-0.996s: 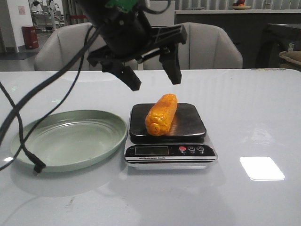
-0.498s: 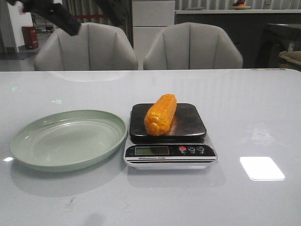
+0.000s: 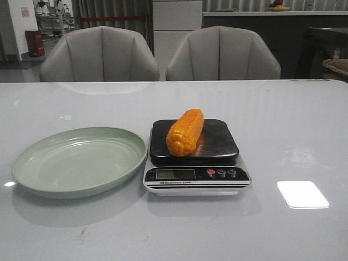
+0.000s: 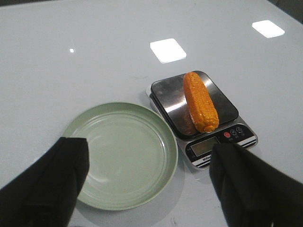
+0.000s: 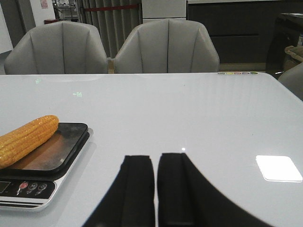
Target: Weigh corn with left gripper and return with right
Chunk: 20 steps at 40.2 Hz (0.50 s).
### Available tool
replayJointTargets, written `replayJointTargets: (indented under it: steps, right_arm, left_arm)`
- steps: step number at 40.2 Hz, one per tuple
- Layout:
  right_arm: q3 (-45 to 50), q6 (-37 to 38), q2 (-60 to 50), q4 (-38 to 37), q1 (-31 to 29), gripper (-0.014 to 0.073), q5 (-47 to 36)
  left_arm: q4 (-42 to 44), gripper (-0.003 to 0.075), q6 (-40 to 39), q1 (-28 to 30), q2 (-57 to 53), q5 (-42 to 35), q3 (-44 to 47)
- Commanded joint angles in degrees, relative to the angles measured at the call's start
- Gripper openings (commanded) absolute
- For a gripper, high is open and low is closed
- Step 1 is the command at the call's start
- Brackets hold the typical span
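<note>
The orange-yellow corn (image 3: 186,131) lies lengthwise on the black platform of the scale (image 3: 217,142), nothing touching it. It also shows as corn (image 4: 200,101) in the left wrist view and corn (image 5: 26,138) in the right wrist view. My left gripper (image 4: 149,158) hangs high above the table, open, its two black fingers wide apart and empty, over the green plate (image 4: 124,153) and the scale (image 4: 215,144). My right gripper (image 5: 155,163) is partly open with nothing in it, low over bare table to the right of the scale (image 5: 42,182). Neither gripper appears in the front view.
An empty pale green plate (image 3: 76,160) sits on the table left of the scale. Two grey chairs (image 3: 157,54) stand behind the far table edge. Bright light reflections mark the white tabletop (image 3: 303,194).
One second ago the open left gripper hung just above the corn on the scale. It rose and swung away to the upper left, and now it is out of the front view. The corn stayed put.
</note>
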Motion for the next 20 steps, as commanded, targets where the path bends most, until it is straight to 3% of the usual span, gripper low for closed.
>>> replayJointTargets:
  steps: [1, 14, 16, 20]
  right_arm:
    - [0.2, -0.1, -1.1, -0.7, -0.1, 0.0198, -4.5]
    - [0.2, -0.1, -1.1, -0.7, -0.1, 0.0198, -4.5]
    - [0.2, -0.1, -1.1, -0.7, -0.1, 0.0198, -4.5]
    - [0.2, -0.1, -1.1, -0.7, -0.1, 0.0198, -4.5]
  left_arm:
    - [1.8, 0.0585, -0.1, 0.1, -7.7, -4.2, 1.7]
    - [6.0, 0.0577, 0.0, 0.1, -28.3, -2.8, 10.8]
    - [6.0, 0.0545, 0.0, 0.1, -30.7, -2.4, 11.6]
    - [6.0, 0.0408, 0.0, 0.1, -33.8, -1.4, 12.8]
